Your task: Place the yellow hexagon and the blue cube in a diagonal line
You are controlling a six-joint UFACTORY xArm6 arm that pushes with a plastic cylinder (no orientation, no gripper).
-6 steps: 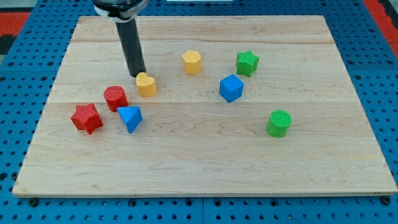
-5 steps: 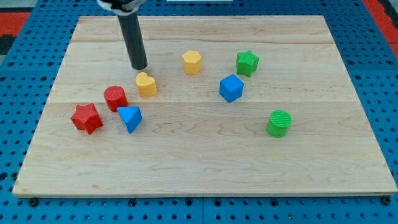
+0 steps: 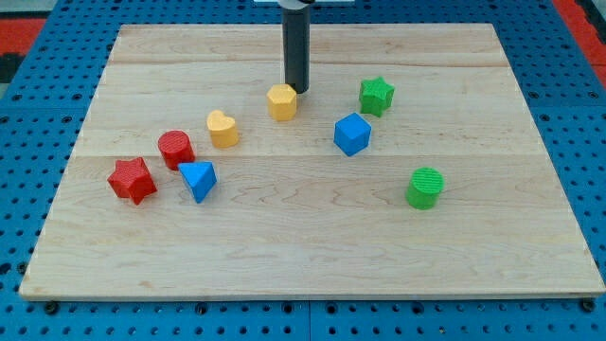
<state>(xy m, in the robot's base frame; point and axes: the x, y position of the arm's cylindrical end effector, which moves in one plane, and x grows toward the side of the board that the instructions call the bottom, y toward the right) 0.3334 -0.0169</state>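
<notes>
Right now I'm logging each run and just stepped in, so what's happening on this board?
My tip is at the upper right edge of the yellow hexagon, touching it or nearly so. The blue cube sits apart, toward the view's lower right of the hexagon. Around them lie a yellow heart, a green star, a green cylinder, a red cylinder, a red star and a blue triangular block.

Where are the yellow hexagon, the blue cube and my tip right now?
yellow hexagon (image 3: 282,101), camera view, middle of its top face.
blue cube (image 3: 352,134), camera view, centre of the block.
my tip (image 3: 298,90), camera view, rod's very end, at the hexagon's upper-right edge.
</notes>
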